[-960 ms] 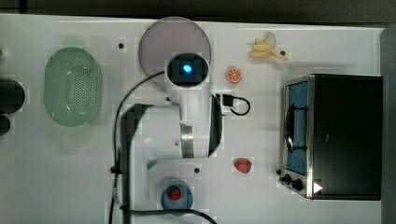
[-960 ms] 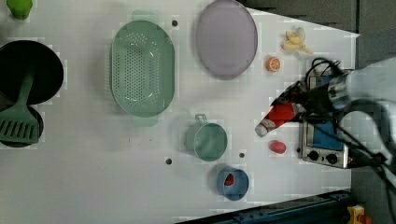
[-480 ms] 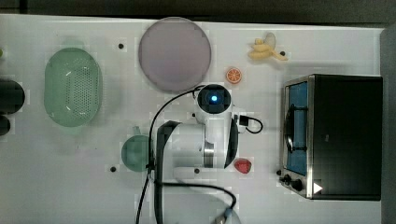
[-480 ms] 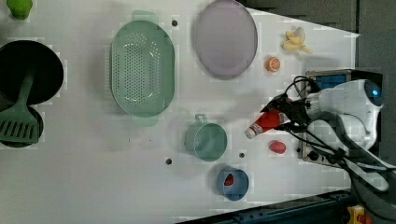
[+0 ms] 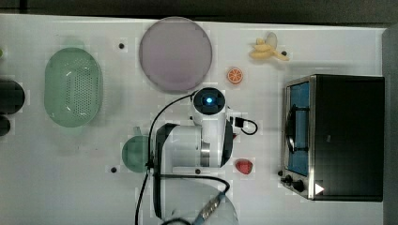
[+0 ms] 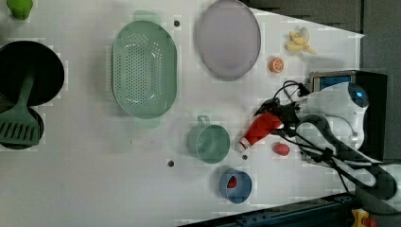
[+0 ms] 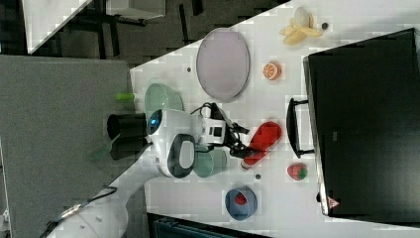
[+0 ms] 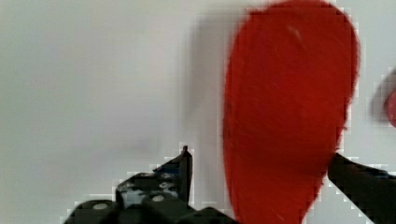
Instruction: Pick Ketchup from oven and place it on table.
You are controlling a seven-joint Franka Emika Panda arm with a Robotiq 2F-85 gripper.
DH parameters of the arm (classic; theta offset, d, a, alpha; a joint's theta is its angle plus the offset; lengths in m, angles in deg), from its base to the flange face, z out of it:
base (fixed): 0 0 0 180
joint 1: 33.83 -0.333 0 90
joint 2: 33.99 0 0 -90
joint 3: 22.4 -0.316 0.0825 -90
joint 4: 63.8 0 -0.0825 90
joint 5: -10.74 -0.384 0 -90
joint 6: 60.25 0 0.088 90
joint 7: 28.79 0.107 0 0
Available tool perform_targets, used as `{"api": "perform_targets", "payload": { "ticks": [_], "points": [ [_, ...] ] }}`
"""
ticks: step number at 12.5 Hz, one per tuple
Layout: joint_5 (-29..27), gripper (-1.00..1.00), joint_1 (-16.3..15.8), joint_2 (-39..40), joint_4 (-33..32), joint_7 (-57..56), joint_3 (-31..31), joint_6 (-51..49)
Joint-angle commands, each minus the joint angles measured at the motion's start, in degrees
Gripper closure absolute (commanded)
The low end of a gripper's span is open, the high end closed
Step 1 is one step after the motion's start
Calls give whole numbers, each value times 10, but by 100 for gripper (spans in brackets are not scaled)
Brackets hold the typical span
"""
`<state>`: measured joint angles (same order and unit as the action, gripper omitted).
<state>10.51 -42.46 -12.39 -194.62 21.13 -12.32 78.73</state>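
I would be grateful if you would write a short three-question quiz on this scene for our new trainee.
1. True or false: the Ketchup is inside the oven.
2. In the left view, which thing lies nearest the bottle's white cap? A) the banana B) the green mug C) the purple plate
3. Fill in: the hand has its fingers ____ on either side of the red bottle.

Key: 1. False; it is out over the table, in front of the oven. 2. B. 3. open, with a gap showing between one finger and the bottle in the wrist view.
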Motion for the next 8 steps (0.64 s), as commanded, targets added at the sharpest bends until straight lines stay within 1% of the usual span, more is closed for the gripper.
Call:
{"api": "perform_targets", "payload": {
  "ticks": [1, 4, 6, 8],
  "points": [
    [0, -100, -4, -133, 48, 37, 2, -29],
    [1, -100, -5, -217, 114, 39, 0, -142],
    [3, -100, -5, -251, 184, 45, -5, -228],
    [8, -100, -4, -265, 257, 44, -5, -304]
  ]
}}
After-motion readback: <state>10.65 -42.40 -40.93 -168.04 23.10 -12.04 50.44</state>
